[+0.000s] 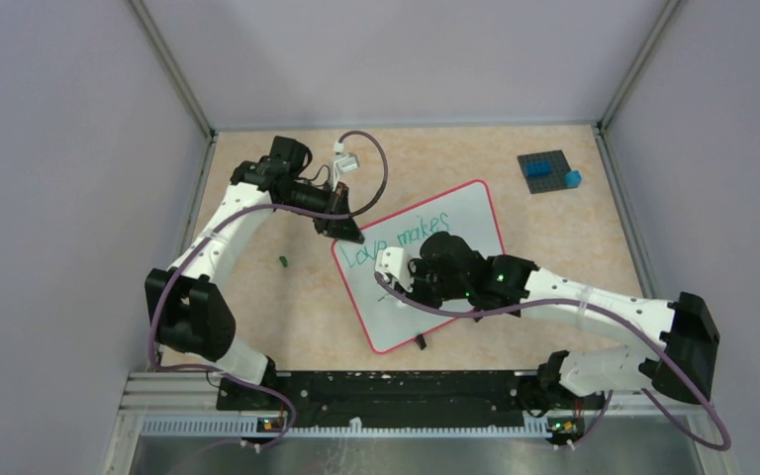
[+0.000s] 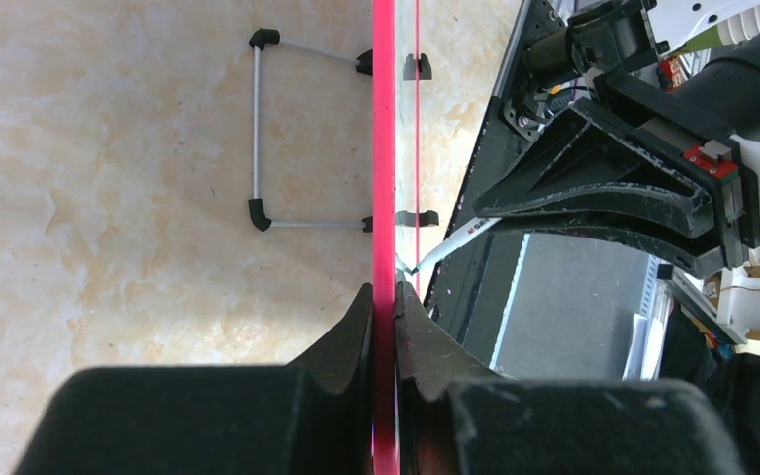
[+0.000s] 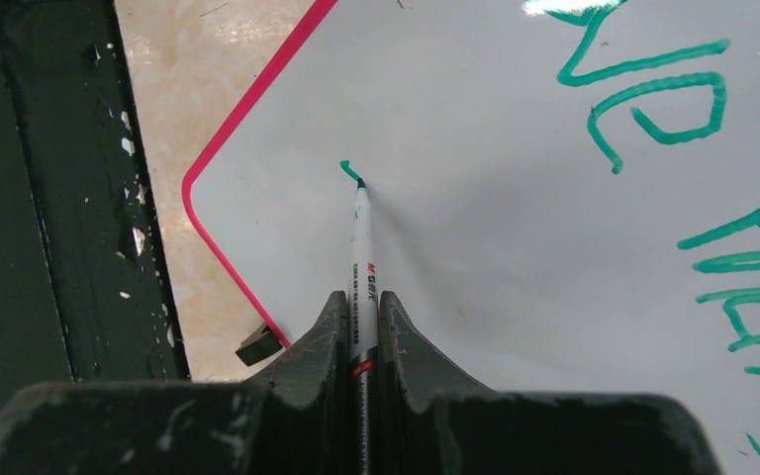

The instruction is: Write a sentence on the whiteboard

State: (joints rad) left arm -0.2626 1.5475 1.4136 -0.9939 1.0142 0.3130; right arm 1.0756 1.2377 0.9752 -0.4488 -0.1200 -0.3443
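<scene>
Now the left gripper [image 2: 384,297] pinches the whiteboard [image 1: 396,322] at ten o'clock. The right gripper [image 3: 361,302] clamps a marker [image 3: 361,237], its tip touching the board near eight o'clock.

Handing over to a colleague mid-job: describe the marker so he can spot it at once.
Find the red-framed whiteboard mid-table. Above it the right gripper is shut on the marker, a slim white pen. Its green tip touching the board sets it apart from the black fingers.
</scene>
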